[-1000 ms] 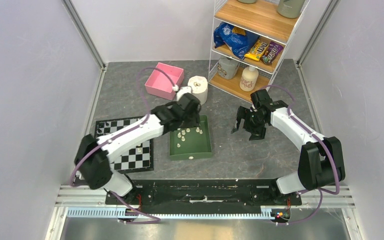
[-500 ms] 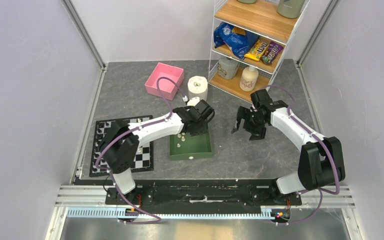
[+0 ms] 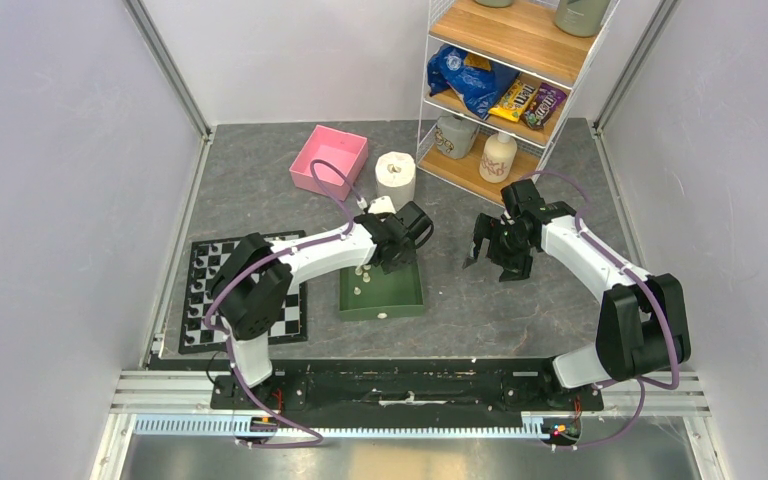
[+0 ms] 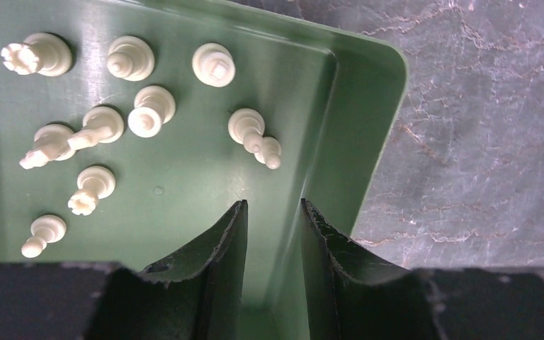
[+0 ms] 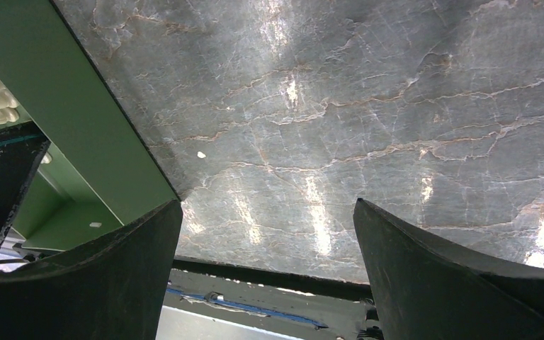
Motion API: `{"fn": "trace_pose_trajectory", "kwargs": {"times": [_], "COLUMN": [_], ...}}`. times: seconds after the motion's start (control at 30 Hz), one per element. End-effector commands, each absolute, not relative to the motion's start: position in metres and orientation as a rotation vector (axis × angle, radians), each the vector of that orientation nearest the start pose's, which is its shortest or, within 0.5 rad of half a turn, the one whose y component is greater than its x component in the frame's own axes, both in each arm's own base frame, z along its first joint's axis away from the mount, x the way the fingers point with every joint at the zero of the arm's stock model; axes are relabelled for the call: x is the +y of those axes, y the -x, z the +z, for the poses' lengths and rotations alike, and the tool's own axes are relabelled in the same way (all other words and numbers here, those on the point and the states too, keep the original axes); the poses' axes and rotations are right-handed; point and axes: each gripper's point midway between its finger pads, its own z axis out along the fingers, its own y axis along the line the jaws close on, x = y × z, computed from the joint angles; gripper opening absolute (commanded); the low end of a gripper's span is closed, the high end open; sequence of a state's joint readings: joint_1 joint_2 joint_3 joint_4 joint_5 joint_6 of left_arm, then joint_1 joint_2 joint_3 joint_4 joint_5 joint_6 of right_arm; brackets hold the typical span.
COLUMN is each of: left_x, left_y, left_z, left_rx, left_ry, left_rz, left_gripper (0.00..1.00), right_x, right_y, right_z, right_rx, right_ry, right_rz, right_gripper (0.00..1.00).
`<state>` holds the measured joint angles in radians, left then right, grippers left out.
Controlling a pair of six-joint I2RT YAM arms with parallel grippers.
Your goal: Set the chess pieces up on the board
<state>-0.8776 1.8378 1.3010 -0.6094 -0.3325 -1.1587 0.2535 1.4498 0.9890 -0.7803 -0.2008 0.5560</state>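
Across the upper left of the left wrist view, small cream-white plastic chess pieces [image 4: 148,112] stand scattered, all upright, on the floor of the green rectangular plastic tray [image 4: 358,120]. Below them the left gripper [image 4: 273,207] hangs over the tray's corner, its jaws parted by a narrow gap with nothing between them. The step in hand looks like picking one up. One upright piece [image 4: 253,136] stands nearest, so the next move probably calls for reaching onto it, clenching, and carrying it to the black-and-white checkered board [image 3: 198,305] at the top view's left. The right gripper [image 5: 267,207] hovers spread wide and empty over the grey veined table [image 5: 397,106].
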Motion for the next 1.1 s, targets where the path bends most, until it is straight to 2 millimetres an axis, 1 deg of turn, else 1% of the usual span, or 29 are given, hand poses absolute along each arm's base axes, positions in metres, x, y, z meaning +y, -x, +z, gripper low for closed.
{"fn": "trace_pose_trajectory", "kwargs": {"times": [0.0,0.3,0.43,0.73,0.9,1.0,1.07], "left_x": [-0.308,-0.311,-0.308,-0.308,-0.309,-0.309,-0.309], "left_y": [-0.3,-0.304,-0.304,-0.309,-0.308,-0.308,-0.308], "left_z": [0.067,0.057,0.052,0.047,0.042,0.042,0.04], "left_rx": [2.5,2.491,2.486,2.464,2.474,2.474,2.475], "left_ry": [0.6,0.649,0.673,0.695,0.692,0.693,0.69], "left_rz": [-0.229,-0.208,-0.191,-0.179,-0.175,-0.175,-0.173], "left_gripper": [0.4,0.39,0.39,0.37,0.34,0.28,0.27], "right_x": [0.122,0.121,0.121,0.121,0.121,0.121,0.121], "right_y": [-0.255,-0.255,-0.255,-0.256,-0.254,-0.254,-0.254], "right_z": [0.085,0.086,0.085,0.085,0.083,0.082,0.082], "right_rx": [2.83,2.828,2.83,2.83,2.839,2.841,2.84], "right_ry": [-0.361,-0.36,-0.356,-0.355,-0.356,-0.355,-0.354], "right_rz": [0.444,0.443,0.439,0.441,0.436,0.435,0.434], "right_gripper": [0.99,0.99,0.99,0.99,0.99,0.99,0.99]}}
